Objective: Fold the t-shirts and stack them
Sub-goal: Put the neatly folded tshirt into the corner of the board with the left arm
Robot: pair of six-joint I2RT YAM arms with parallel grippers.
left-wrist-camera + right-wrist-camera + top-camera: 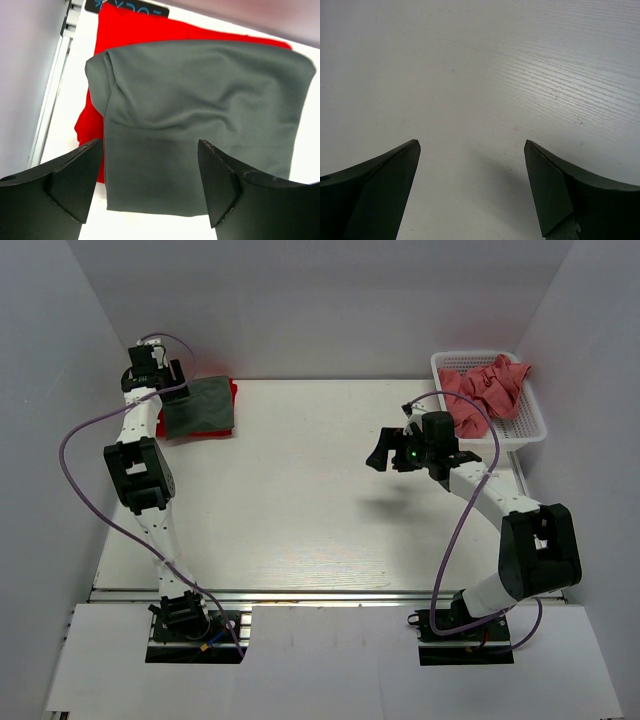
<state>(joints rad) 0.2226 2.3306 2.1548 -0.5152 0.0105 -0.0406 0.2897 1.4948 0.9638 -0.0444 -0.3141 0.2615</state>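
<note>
A folded dark grey t-shirt (198,406) lies on a folded bright red t-shirt (233,392) at the table's far left; both show in the left wrist view, grey (200,115) over red (145,30). My left gripper (172,380) hangs open and empty just above the stack's left edge (150,185). Crumpled dusty pink t-shirts (485,392) fill the white mesh basket (530,430) at far right. My right gripper (385,452) is open and empty above bare table (470,185), left of the basket.
White walls close in the table on the left, back and right. The table's metal edge rail (50,100) runs beside the stack. Purple cables (80,440) loop off both arms.
</note>
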